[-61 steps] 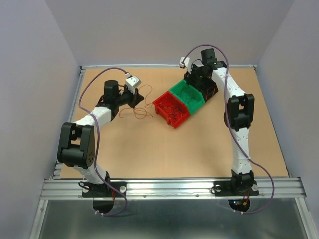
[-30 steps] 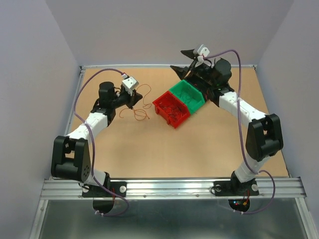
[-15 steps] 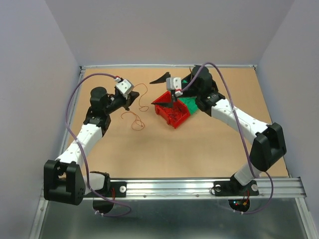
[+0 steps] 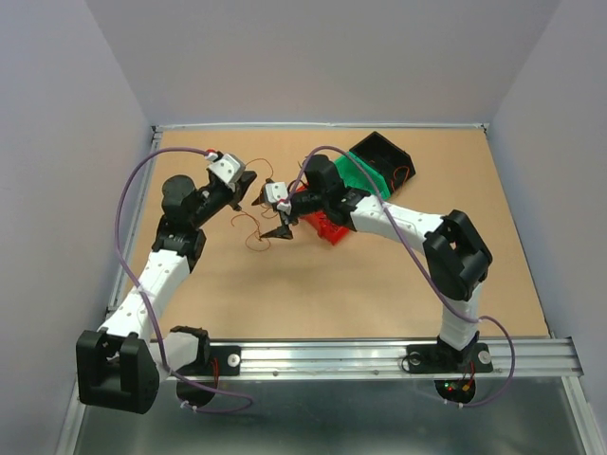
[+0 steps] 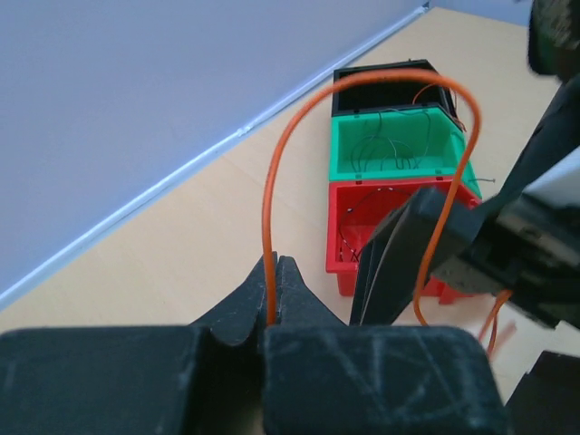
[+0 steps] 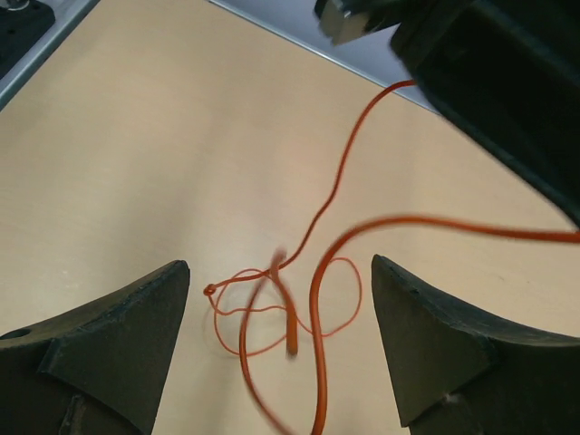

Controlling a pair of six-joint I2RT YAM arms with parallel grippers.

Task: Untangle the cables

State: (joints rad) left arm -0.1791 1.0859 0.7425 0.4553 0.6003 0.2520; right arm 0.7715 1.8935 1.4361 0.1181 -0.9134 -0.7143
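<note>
The cables are thin orange-red wires. One wire (image 5: 372, 83) arcs up from my left gripper (image 5: 275, 272), which is shut on it well above the table. The rest lies as a small looped tangle (image 6: 272, 308) on the table, also seen in the top view (image 4: 250, 227). My right gripper (image 6: 281, 340) is open and empty, its fingers (image 6: 118, 335) spread either side of the tangle from above. In the top view the left gripper (image 4: 252, 192) and right gripper (image 4: 273, 209) are close together, left of the bins.
A red bin (image 4: 332, 226), a green bin (image 4: 358, 175) and a black bin (image 4: 384, 154) stand in a diagonal row at the back centre, each holding thin wires. The right arm reaches across them. Purple arm cables loop above both arms.
My right arm has swung left from the bins to beside my left gripper, over the tangle. My left gripper has kept its wire and drawn back slightly with it.
</note>
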